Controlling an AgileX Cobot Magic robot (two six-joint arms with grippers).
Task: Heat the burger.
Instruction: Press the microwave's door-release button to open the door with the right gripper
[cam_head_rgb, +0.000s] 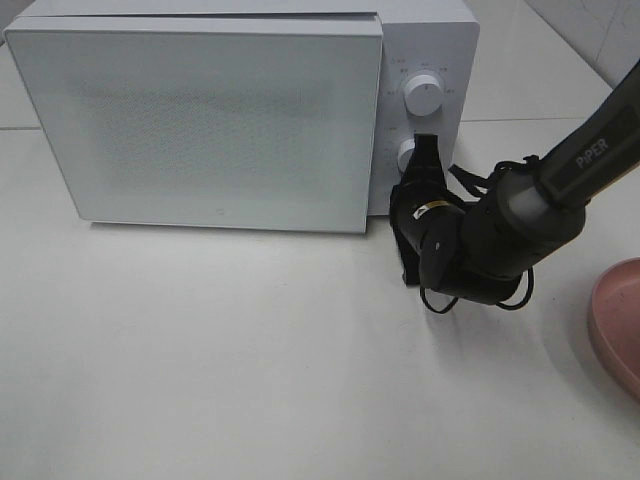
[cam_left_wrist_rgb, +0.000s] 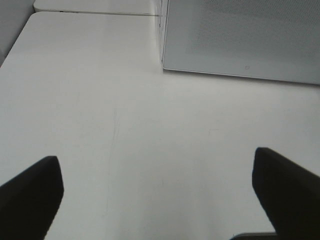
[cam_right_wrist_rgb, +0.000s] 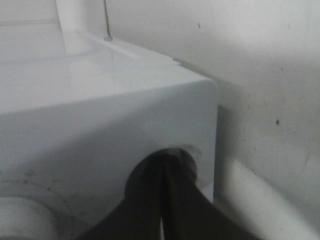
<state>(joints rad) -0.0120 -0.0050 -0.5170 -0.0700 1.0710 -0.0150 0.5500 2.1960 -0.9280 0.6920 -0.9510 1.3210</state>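
The burger is hidden; no view shows it. The white microwave (cam_head_rgb: 200, 120) stands at the back of the table with its door slightly ajar. My right gripper (cam_head_rgb: 427, 148) is shut, its black fingertips pressed together against the lower knob (cam_head_rgb: 407, 157) on the control panel. The right wrist view shows the same shut gripper (cam_right_wrist_rgb: 163, 162) meeting that round knob (cam_right_wrist_rgb: 189, 156) on the microwave's front (cam_right_wrist_rgb: 100, 115). My left gripper (cam_left_wrist_rgb: 155, 160) is open over bare table in front of the microwave's door (cam_left_wrist_rgb: 240, 40), holding nothing. It is outside the exterior high view.
The upper knob (cam_head_rgb: 424, 93) sits above the one my right gripper touches. A pink plate (cam_head_rgb: 618, 310) lies at the table's right edge, beside my right arm (cam_head_rgb: 520, 220). White table (cam_head_rgb: 250, 360) stretches in front of the microwave.
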